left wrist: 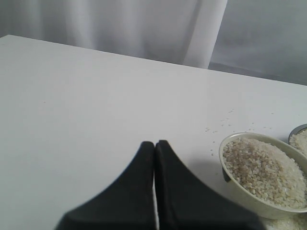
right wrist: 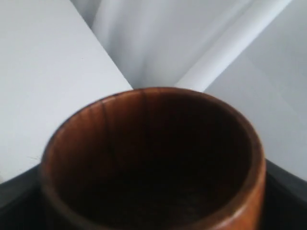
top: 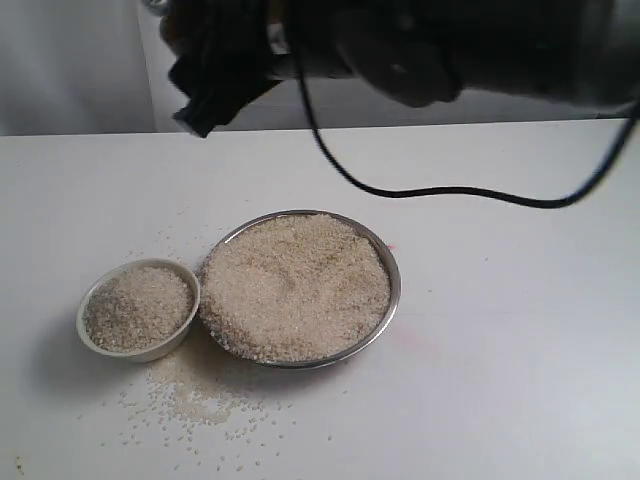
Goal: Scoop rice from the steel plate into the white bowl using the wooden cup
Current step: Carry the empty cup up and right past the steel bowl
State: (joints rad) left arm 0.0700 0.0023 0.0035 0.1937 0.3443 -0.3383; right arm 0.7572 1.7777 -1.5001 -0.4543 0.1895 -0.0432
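The steel plate (top: 396, 290) sits mid-table, heaped with rice (top: 295, 285). Touching its left side is the white bowl (top: 150, 352), filled with rice nearly to its rim; it also shows in the left wrist view, white bowl (left wrist: 249, 199). My left gripper (left wrist: 154, 143) is shut and holds nothing, low over bare table beside the bowl. The right gripper (right wrist: 153, 203) holds the wooden cup (right wrist: 144, 108), whose dark inside shows no rice. That arm (top: 400, 50) crosses the top of the exterior view, high above the table; the cup itself is partly hidden there.
Spilled grains (top: 195, 400) lie on the white table in front of the bowl and plate, with a few more behind the bowl (left wrist: 223, 124). A black cable (top: 450, 190) hangs from the arm over the table's back. A pale curtain closes off the far edge.
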